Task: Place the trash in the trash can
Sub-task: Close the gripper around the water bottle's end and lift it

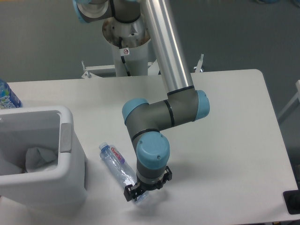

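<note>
The trash I can see on the table is a slim clear bottle (115,158) with a white-and-red label, lying slantwise at the front, cap toward the trash can. My gripper (136,194) points down over the bottle's bottom end. Its fingers stand on either side of that end and look open, and the wrist hides much of them. The trash can (66,137) is a large white bin at the left, about a hand's width from the bottle's cap. Inside it lies a whitish translucent piece (39,157).
A bottle with a blue label (6,95) stands at the far left edge behind the bin. The arm's base column (127,44) rises behind the table's back edge. The table's front edge runs close below the gripper.
</note>
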Action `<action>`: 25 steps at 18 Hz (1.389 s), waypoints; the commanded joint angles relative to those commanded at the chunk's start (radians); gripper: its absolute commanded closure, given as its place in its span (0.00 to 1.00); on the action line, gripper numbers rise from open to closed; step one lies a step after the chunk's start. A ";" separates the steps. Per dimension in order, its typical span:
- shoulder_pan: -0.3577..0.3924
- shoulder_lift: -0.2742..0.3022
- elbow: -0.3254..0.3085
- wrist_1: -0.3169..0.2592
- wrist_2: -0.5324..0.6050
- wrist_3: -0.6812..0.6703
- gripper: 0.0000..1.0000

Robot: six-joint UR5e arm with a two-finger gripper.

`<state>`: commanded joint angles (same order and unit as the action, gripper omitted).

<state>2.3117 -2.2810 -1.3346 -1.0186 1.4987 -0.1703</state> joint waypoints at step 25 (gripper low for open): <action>-0.035 -0.043 -0.006 0.000 0.026 -0.032 0.42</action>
<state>2.2764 -2.3240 -1.3407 -1.0185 1.5248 -0.2025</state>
